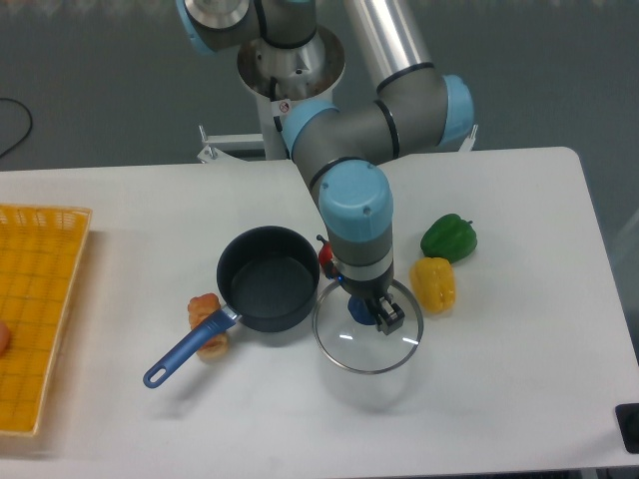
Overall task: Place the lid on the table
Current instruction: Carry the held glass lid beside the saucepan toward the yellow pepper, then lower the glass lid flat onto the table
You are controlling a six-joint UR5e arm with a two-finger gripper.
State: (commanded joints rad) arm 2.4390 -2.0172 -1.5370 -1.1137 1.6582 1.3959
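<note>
The round clear glass lid (349, 347) with a thin silver rim hangs level well above the white table (499, 389), right of the saucepan; its faint shadow lies on the table below it. My gripper (371, 311) points straight down over the lid's middle and is shut on the lid's knob, which is visible between the dark fingers (388, 318).
A dark blue saucepan (268, 277) with a blue handle (185, 351) stands just left of the lid. An orange pastry-like item (205, 311) lies by the handle. Yellow pepper (433, 283) and green pepper (448, 238) lie right. A small red object (325, 256) sits behind the arm. Yellow mesh tray (35, 309) at far left.
</note>
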